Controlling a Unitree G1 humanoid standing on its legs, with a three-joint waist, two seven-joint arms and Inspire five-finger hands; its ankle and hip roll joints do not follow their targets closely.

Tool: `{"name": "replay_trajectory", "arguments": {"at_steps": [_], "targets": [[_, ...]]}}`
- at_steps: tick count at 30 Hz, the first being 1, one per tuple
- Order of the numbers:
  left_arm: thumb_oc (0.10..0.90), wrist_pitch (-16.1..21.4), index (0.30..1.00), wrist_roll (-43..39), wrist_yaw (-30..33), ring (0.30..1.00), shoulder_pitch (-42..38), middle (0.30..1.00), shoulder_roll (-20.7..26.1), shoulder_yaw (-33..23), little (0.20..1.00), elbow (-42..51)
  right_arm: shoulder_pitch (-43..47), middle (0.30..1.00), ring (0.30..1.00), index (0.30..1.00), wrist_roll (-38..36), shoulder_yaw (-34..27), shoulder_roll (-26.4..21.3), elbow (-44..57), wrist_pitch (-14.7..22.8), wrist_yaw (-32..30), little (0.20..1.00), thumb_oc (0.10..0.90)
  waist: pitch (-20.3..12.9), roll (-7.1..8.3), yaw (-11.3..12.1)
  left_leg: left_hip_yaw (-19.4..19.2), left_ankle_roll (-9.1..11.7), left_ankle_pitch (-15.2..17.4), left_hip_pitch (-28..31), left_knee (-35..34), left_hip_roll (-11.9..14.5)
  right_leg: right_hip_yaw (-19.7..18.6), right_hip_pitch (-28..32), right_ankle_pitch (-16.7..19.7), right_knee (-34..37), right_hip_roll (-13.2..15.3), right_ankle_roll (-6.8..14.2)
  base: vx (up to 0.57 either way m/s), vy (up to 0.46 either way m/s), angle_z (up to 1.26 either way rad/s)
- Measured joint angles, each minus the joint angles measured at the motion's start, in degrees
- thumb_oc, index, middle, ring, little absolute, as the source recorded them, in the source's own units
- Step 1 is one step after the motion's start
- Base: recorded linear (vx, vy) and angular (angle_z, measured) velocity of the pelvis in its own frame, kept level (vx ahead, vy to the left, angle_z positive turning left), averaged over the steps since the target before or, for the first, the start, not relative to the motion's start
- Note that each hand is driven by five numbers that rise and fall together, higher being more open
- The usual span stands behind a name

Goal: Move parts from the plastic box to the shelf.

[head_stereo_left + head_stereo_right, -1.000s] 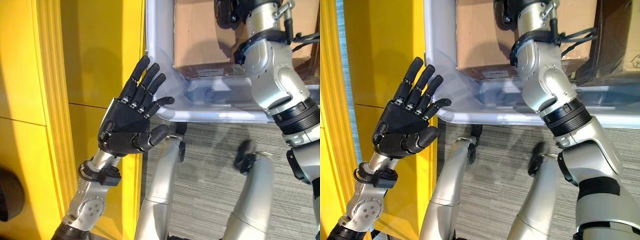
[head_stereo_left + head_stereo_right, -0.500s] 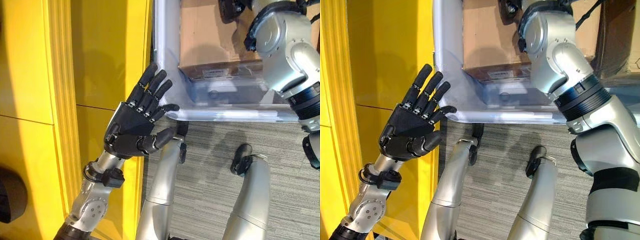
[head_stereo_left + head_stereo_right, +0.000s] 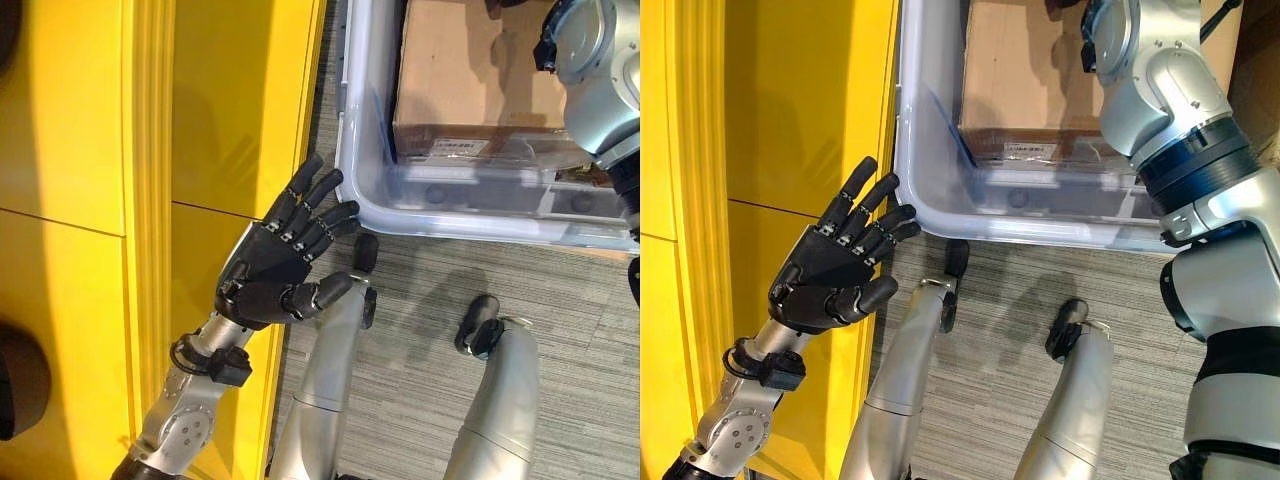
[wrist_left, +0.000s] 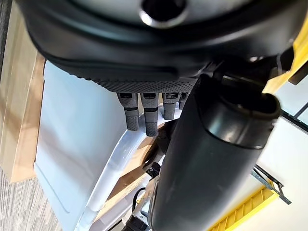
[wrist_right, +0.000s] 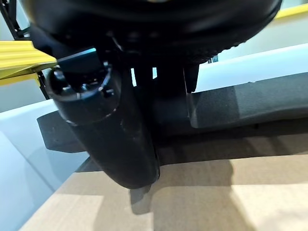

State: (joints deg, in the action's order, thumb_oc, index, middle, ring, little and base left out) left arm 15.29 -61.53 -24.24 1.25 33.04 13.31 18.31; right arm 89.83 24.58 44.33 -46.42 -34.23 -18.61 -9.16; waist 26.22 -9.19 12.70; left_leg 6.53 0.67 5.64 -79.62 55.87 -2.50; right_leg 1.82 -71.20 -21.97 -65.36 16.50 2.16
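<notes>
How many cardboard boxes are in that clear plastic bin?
2 visible: brown cardboard boxes lying inside the plastic bin. The robot's arm covers part of the bin, so more may be hidden.

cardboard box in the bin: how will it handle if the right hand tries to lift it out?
Probably stiff: the cardboard box shows flat faces and crisp edges. Likely awkward for one hand, since it fills much of the plastic bin and sits near the wall, leaving little finger room. The right hand hovers over its smooth top, which may slip; weight can't be judged.

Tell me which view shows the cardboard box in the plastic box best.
The left eye view: the cardboard box shows its top and front face inside the plastic box. The right eye view has the right arm across it; the right wrist view shows its top, close up.
</notes>
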Motion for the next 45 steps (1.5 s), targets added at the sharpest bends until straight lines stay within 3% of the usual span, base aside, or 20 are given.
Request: {"name": "replay_trajectory", "arguments": {"at_steps": [5, 9, 13, 22, 24, 26, 27, 30, 35, 40, 45], "targets": [[0.900, 0.07, 1.000, 0.86, 0.11, 1.000, 0.20, 1.000, 0.07, 0.08, 1.000, -0.39, -3.44, 0.300, 0.300, 0.300, 0.94, -0.74, -1.08, 1.85, 2.92, -4.32, 0.300, 0.400, 0.01, 0.02, -0.04, -0.46, -0.43, -0.31, 1.32, -1.97, 0.37, 0.13, 1.23, 1.23, 2.54, -0.07, 0.49, -0.05, -0.009, -0.03], [0.900, 0.21, 1.000, 1.15, 0.21, 1.000, 1.52, 1.000, 0.82, 0.04, 1.000, -1.60, -9.53, 0.300, 0.300, 0.300, 1.24, -4.00, -2.45, 8.04, 3.15, -7.21, 0.300, 0.400, 0.12, 0.18, -0.79, -1.16, -1.01, -0.88, 3.11, -4.33, 1.10, 0.19, 2.96, 2.73, 5.78, -0.39, 1.56, -0.08, -0.026, -0.08], [0.900, 0.61, 1.000, 1.16, 0.21, 1.000, 2.13, 1.000, 1.97, -0.06, 1.000, -2.55, -15.76, 0.300, 0.300, 0.300, 2.28, -5.74, -3.07, 14.23, 3.14, -7.73, 0.300, 0.400, 0.73, 1.13, -0.71, -1.93, -0.63, -1.60, 6.35, -7.48, 1.93, 0.32, 6.13, 4.53, 9.98, -0.94, 2.89, -0.07, -0.018, -0.09], [0.900, 0.63, 1.000, 1.18, 1.12, 1.000, 1.68, 1.000, 2.58, -0.41, 1.000, -4.68, -25.67, 0.300, 0.300, 0.300, 2.29, -7.56, -0.93, 20.62, 5.54, -7.17, 0.300, 0.400, 2.62, 4.05, -1.65, -3.26, -0.54, -3.09, 14.64, -14.39, 3.46, 0.24, 13.48, 7.43, 17.68, -2.13, 2.82, -0.06, -0.059, -0.08], [0.900, 0.70, 1.000, 1.85, 1.26, 1.000, -2.12, 1.000, 0.56, -0.52, 1.000, -5.79, -27.00, 0.300, 0.300, 0.300, 2.10, -7.90, -0.48, 20.50, 6.84, -7.44, 0.300, 0.400, 3.28, 5.16, -1.92, -3.14, -0.17, -3.46, 16.92, -15.67, 3.85, 0.50, 15.57, 7.72, 18.64, -2.46, 2.87, -0.06, -0.156, -0.03], [0.900, 0.99, 1.000, 3.38, 1.37, 1.000, -5.16, 1.000, -0.73, -0.48, 1.000, -7.77, -27.22, 0.300, 0.300, 0.300, 0.81, -7.89, 0.39, 20.47, 7.06, -7.32, 0.300, 0.400, 3.63, 5.77, -1.81, -2.99, 0.07, -3.65, 18.22, -16.31, 4.52, 0.79, 16.91, 8.20, 19.62, -3.01, 2.70, -0.03, -0.073, -0.11], [0.900, 1.26, 1.000, 4.60, 1.60, 1.000, -9.40, 1.000, -1.12, -0.06, 1.000, -10.85, -27.60, 0.300, 0.300, 0.300, -1.00, -7.87, 2.32, 20.56, 8.07, -7.36, 0.300, 0.400, 3.88, 6.75, -2.44, -2.90, 0.46, -4.04, 20.12, -17.77, 5.35, 1.39, 18.92, 9.01, 21.44, -3.62, 2.72, -0.04, -0.075, -0.14], [0.900, 1.46, 1.000, 6.82, 2.62, 1.000, -12.24, 1.000, -2.61, 0.21, 1.000, -12.99, -29.00, 0.300, 0.300, 0.300, -2.33, -7.57, 4.50, 21.96, 8.95, -7.34, 0.300, 0.400, 3.96, 7.88, -3.77, -2.73, 0.81, -4.93, 22.44, -19.90, 5.77, 1.76, 20.99, 9.88, 23.47, -4.09, 2.45, -0.04, -0.073, -0.07], [0.900, 2.25, 1.000, 13.65, 9.34, 1.000, -19.90, 1.000, -5.28, 3.86, 1.000, -18.05, -33.32, 0.300, 0.300, 0.300, -2.84, -6.66, 9.61, 22.54, 9.12, -7.27, 0.300, 0.400, 4.33, 10.44, -6.13, -3.53, 1.08, -5.21, 28.72, -22.44, 6.99, 1.54, 26.76, 10.90, 26.27, -5.21, 3.01, -0.03, -0.069, -0.10], [0.900, 2.26, 1.000, 19.90, 13.97, 1.000, -22.92, 1.000, -5.95, 4.83, 1.000, -19.76, -33.90, 0.300, 0.300, 0.300, -6.86, -7.06, 9.67, 22.29, 9.42, -4.58, 0.300, 0.400, 4.40, 11.54, -6.64, -4.36, 1.58, -6.00, 34.15, -25.64, 8.17, 1.69, 31.51, 12.52, 29.49, -6.12, 3.08, -0.06, -0.028, -0.11], [0.900, 0.61, 1.000, 29.60, 18.84, 1.000, -23.03, 1.000, -5.36, 5.14, 1.000, -20.68, -36.23, 0.300, 0.300, 0.300, -12.88, -8.08, 7.75, 22.30, 9.89, 2.82, 0.300, 0.400, 4.36, 12.17, -7.74, -5.28, 1.70, -7.25, 42.79, -30.62, 8.51, 1.48, 39.30, 14.03, 34.06, -6.39, 3.07, 0.02, -0.006, -0.06]]}}
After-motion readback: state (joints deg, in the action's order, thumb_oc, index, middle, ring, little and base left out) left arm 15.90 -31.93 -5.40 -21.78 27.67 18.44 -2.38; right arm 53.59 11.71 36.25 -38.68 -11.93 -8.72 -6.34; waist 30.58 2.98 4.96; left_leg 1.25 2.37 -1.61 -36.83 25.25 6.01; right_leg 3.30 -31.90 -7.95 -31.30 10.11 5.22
